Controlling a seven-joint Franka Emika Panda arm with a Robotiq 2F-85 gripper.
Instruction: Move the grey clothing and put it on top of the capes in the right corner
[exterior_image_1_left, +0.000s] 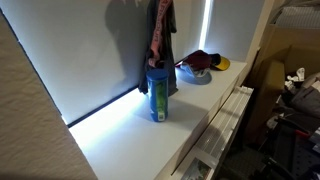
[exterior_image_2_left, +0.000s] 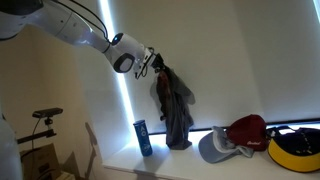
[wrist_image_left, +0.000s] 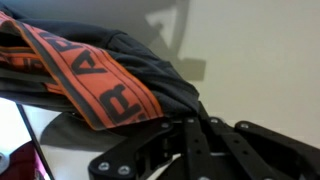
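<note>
The grey clothing (exterior_image_2_left: 176, 112), with a red-orange lettered band, hangs in the air from my gripper (exterior_image_2_left: 150, 63) above the white counter. It also shows hanging down in an exterior view (exterior_image_1_left: 161, 38). In the wrist view the fabric (wrist_image_left: 150, 65) is bunched at my fingertips (wrist_image_left: 193, 113), which are shut on it. The caps lie piled at the counter's far corner: a grey one (exterior_image_2_left: 215, 148), a red one (exterior_image_2_left: 248, 130) and a yellow-and-black one (exterior_image_2_left: 295, 148). They also show in an exterior view (exterior_image_1_left: 203, 63). The clothing hangs apart from the caps, closer to the bottle.
A blue bottle (exterior_image_2_left: 143, 137) stands upright on the white counter (exterior_image_1_left: 130, 135), just below and beside the hanging clothing; it also shows in an exterior view (exterior_image_1_left: 157, 93). A wall runs behind the counter. Clutter (exterior_image_1_left: 295, 100) lies beyond the counter's front edge.
</note>
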